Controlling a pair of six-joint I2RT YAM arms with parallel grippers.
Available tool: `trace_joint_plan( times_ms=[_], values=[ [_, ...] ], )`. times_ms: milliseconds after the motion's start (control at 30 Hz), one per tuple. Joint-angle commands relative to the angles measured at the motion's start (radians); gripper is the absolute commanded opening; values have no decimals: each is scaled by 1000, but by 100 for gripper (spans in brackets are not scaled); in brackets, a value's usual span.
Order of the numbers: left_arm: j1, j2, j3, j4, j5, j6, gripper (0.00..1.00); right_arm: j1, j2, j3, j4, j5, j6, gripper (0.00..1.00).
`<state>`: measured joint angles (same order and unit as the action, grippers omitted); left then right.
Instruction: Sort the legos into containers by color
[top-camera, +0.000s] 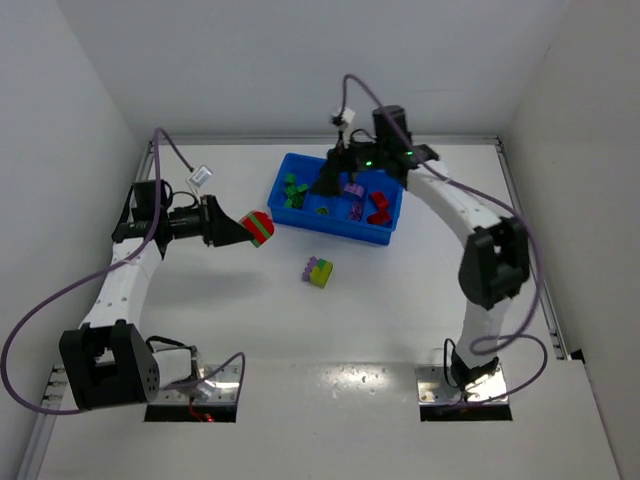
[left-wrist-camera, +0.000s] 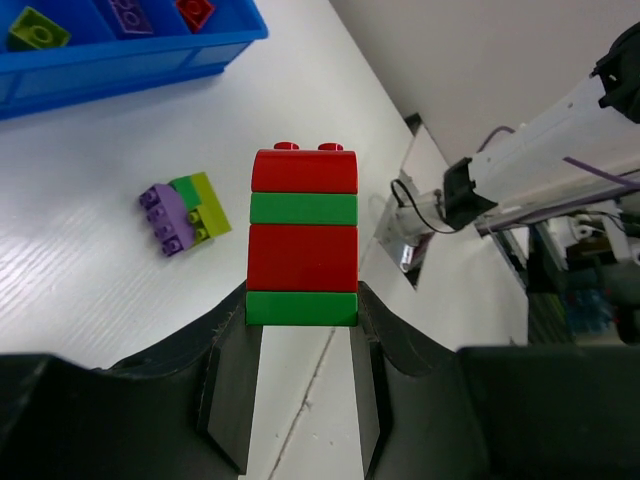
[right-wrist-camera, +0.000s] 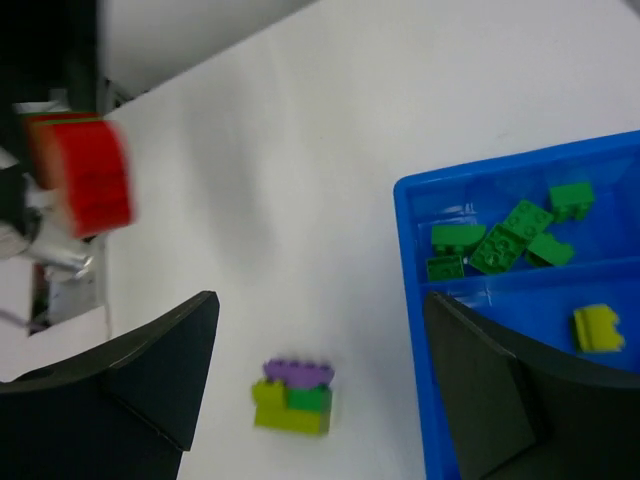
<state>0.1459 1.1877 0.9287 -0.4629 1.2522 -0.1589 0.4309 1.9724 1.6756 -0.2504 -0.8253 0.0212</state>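
Your left tool (left-wrist-camera: 302, 312) is clamped on a red-and-green stack (left-wrist-camera: 302, 238), with the two jaws pressing the sides of the green brick at its near end. The stack runs green, red, green, then a round-topped red brick with its studs pointing away from the wrist. In the overhead view the left tool (top-camera: 238, 228) holds that stack (top-camera: 259, 228) out to the left of the blue tray (top-camera: 335, 233), apart from it.

Your right tool (right-wrist-camera: 320, 300) is spread wide with nothing between the jaws. Overhead, the right tool (top-camera: 328, 183) hangs over the tray's middle.

Below it, the tray (right-wrist-camera: 410, 260) has several green bricks (right-wrist-camera: 500, 242) in its left-end compartment and one yellow-green brick (right-wrist-camera: 598, 328) in the next. Overhead you can also see purple bricks (top-camera: 354, 195) and red bricks (top-camera: 378, 208) in the compartments further right.

A purple, green and yellow-green cluster (top-camera: 318, 271) lies on the white desk (top-camera: 400, 310), near the tray's front wall but not touching it.
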Motion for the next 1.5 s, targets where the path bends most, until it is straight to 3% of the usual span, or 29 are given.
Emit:
trace_joint_plan(
  times_ms=[0,133,200,300,600,1000,1167,1467],
  values=[
    [0,45,19,17,150,52,0,-95,-225,-66,-116,-268,-56,83],
    [-72,93,39,17,210,71,0,-116,-311,-177,-116,-483,38,83],
    [-104,102,53,17,223,71,0,-104,-342,-282,60,-524,219,83],
    [-163,125,84,17,233,71,0,-69,-365,-379,184,-549,360,83],
    [-292,156,124,26,194,62,0,9,-297,-352,146,-561,394,83],
    [-347,176,133,26,155,62,0,88,-234,-324,229,-561,471,82],
    [-347,176,133,26,142,71,0,98,-224,-324,229,-552,471,65],
    [-347,164,133,7,110,90,0,98,-234,-352,229,-541,459,15]
  ],
)
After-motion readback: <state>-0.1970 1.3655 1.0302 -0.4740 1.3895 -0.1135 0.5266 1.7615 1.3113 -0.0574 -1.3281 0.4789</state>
